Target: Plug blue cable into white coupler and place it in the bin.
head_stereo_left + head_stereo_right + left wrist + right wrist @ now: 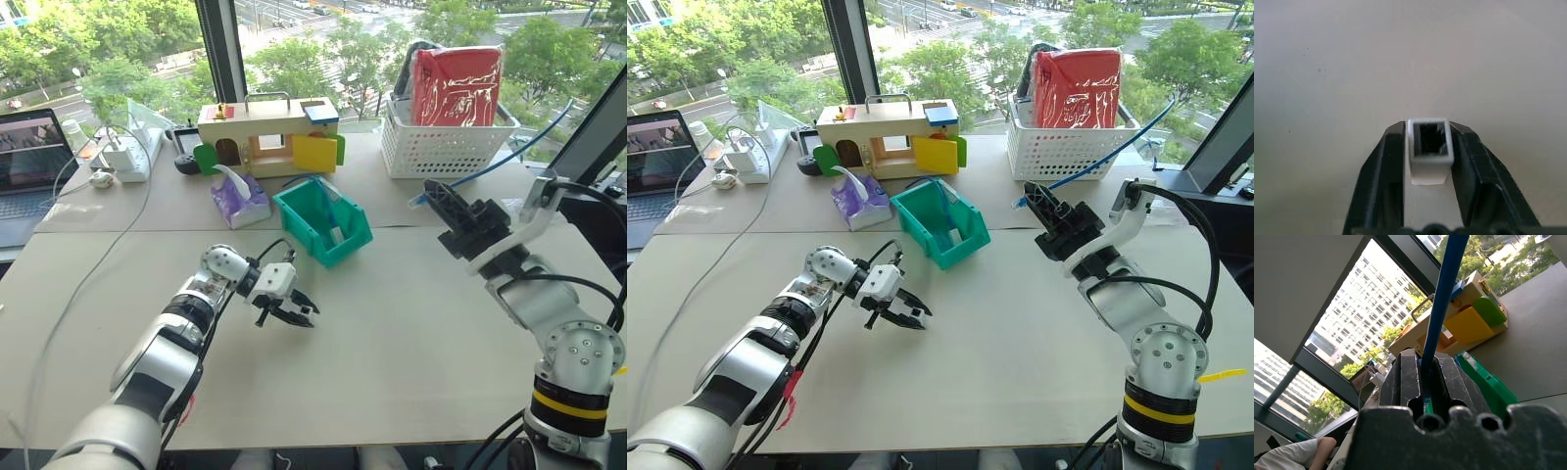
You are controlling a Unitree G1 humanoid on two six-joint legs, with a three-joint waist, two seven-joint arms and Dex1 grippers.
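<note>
My left gripper (292,312) hovers low over the table's middle, pointing right. In the left wrist view it (1430,131) is opening around the white coupler (1430,152), whose dark socket faces outward. The right gripper (435,198) is raised on the right and is shut on the blue cable (1444,293). That cable runs up and away toward the window; its plug end sticks out to the left of the fingers. The teal bin (298,217) stands on the table between the two grippers, a little farther back than the left one.
A white lattice basket (446,147) holding a red bag stands at the back right. A wooden toy house (266,132) and a purple tissue pack (239,201) sit behind the bin. A power strip (127,157) with white cords and a laptop (29,162) are at the far left.
</note>
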